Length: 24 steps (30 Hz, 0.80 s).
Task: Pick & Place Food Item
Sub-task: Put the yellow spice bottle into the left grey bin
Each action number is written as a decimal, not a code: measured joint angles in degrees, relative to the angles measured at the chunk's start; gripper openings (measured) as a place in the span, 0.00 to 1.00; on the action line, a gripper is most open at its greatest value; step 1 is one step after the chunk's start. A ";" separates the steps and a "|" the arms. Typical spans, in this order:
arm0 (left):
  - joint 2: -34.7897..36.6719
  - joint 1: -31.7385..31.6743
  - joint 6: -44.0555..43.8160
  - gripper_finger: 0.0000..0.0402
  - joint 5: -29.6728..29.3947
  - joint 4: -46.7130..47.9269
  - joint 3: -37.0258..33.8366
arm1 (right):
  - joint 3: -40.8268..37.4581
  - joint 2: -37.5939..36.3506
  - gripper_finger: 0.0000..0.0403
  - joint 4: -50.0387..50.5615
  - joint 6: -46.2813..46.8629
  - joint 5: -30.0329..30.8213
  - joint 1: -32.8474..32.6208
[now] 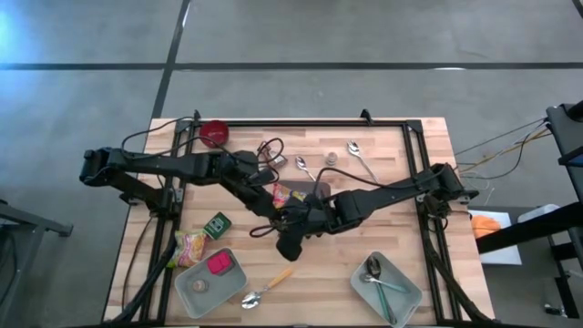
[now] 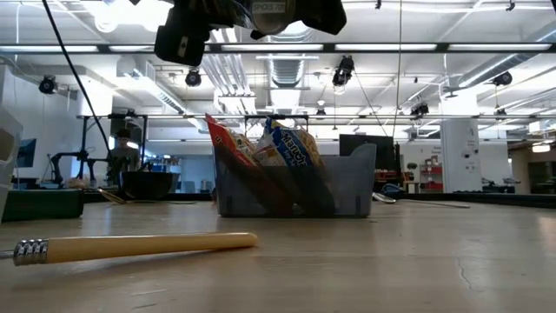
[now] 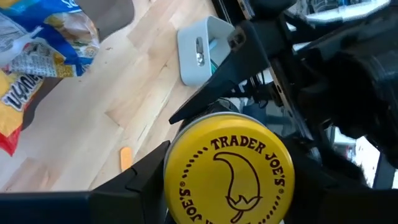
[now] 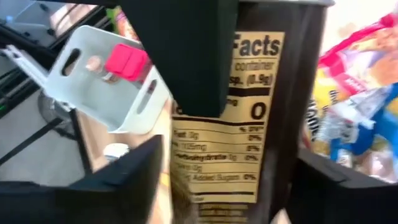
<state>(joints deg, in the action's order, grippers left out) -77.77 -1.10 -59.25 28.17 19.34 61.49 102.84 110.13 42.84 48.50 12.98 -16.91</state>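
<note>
Both arms meet mid-surface, just on the near side of the grey bin (image 1: 314,189) w/ the snack packets (image 1: 288,193). Left end effector (image 3: 230,180) is clamped on the spice jar (image 3: 229,173): yellow lid sits right between its two dark fingers (image 3: 140,180), touching on both sides. Right end effector (image 4: 230,180) is around the same jar from the other side, label w/ nutrition facts filling its wrist view. The right one is opening, letting go of the jar.

Jar's up in the air, off the surface; low view shows only the dark arm hardware at the top edge, well above the wood.

Low view also: bin standing upright, packets poking out the top, and a wooden spoon handle (image 2: 148,248) lying flat up front.

Round the surface from above: grey tray (image 1: 193,293) near the front left w/ a pink item (image 1: 219,264) in it, wooden-handled spoon (image 1: 269,287) just beside it. Green box (image 1: 217,225) and a candy bag (image 1: 189,246) close by, left of centre. Second grey tray (image 1: 408,293) front right holds cutlery. Red bowl (image 1: 214,132) at the far left corner, two metal spoons (image 1: 360,157) lying near the far edge.
</note>
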 joint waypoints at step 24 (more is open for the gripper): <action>17.32 19.28 33.58 0.54 -13.98 30.54 0.09 | 0.05 -0.11 0.98 0.06 -0.75 -12.12 -0.10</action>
<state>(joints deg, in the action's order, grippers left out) -60.45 18.17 -25.67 14.18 49.89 61.58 102.89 110.01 42.91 47.75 0.85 -17.01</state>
